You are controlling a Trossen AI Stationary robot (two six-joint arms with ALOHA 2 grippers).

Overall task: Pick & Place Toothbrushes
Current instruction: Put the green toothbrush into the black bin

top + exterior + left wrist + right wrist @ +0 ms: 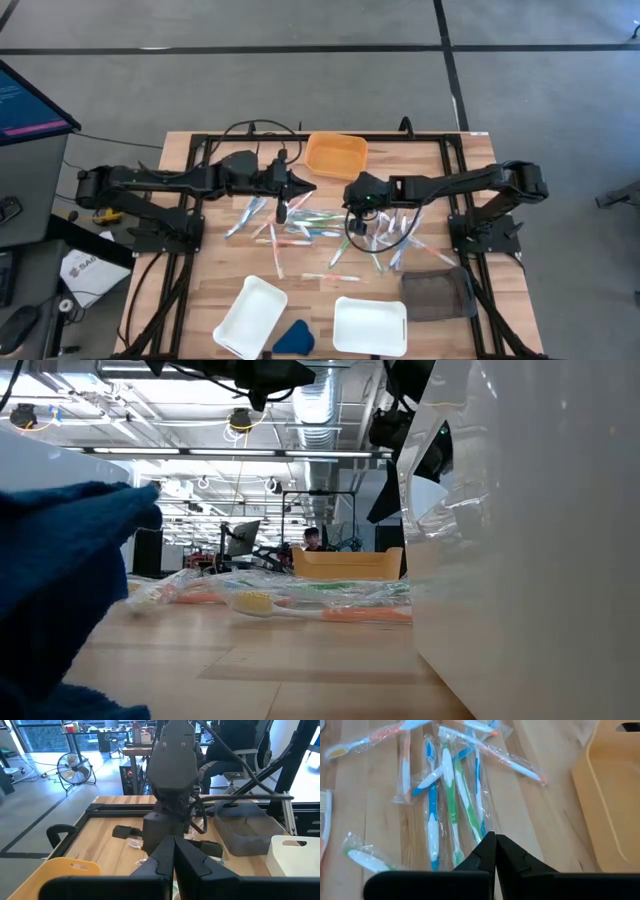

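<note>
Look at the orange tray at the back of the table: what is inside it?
Nothing shows inside the orange tray: the high view shows only its bare floor. The toothbrushes lie scattered on the table in front of it.

Open-ceilinged lab: exposed ducts (320, 405), workbenches (135, 750)

Apart from a few letters, no text, label, brand or number can be read in any view. A white sheet (88, 272) on the floor left of the table (190, 300) carries dark print, starting roughly "SA". The monitor (25, 105) at the left edge shows lines of writing, illegible.
</note>
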